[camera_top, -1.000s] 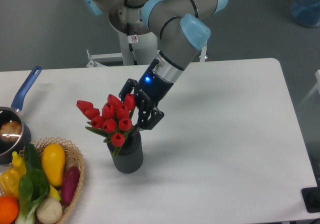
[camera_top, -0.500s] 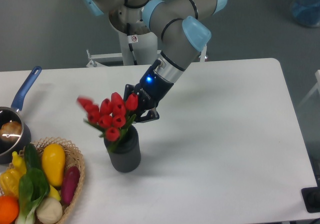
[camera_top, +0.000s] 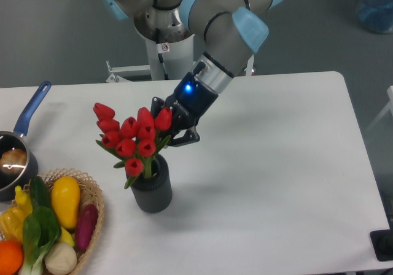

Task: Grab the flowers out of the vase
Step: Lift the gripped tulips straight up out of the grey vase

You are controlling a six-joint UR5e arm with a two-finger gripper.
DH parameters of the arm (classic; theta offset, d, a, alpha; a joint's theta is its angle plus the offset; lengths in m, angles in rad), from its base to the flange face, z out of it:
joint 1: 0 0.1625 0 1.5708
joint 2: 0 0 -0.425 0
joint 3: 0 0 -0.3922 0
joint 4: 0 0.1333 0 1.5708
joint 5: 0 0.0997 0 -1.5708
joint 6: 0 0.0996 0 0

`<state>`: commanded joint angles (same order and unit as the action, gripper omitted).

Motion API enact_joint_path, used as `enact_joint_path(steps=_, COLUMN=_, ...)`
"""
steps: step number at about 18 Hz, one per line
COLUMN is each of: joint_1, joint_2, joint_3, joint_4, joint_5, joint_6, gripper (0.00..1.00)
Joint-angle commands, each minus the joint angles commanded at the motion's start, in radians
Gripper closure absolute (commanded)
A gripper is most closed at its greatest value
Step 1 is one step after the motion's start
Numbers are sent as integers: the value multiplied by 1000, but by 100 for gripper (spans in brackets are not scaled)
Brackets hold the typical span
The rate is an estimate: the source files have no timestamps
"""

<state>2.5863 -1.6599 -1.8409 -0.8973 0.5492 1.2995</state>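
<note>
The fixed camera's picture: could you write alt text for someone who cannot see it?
A robot arm's dark pincer grips a bunch of red tulip buds with green leaves, stems still inside a short dark grey ribbed vase on a white table. At the left edge sit a blue-handled saucepan and a wicker basket of vegetables.

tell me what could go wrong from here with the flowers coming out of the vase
The jaws of the gripper sit at the right edge of the flowers, so the hold may be off-centre and the bunch could slip or tilt. The stems are still inside the vase; if they drag on its mouth, the vase may tip. The basket stands close on the left and could get knocked.
</note>
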Motion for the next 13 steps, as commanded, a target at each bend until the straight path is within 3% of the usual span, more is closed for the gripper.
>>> enact_joint_path(steps=4, joint_1=17, joint_2=54, joint_3=6, joint_4=-18, joint_5=-8, joint_6=-54, gripper=100)
enact_joint_path(steps=8, joint_1=40, joint_2=120, joint_3=6, joint_4=-123, joint_5=-2, joint_6=-52, gripper=100)
enact_joint_path(steps=13, joint_1=63, joint_2=172, joint_3=17, joint_4=-163, joint_5=2, joint_6=-54, gripper=100)
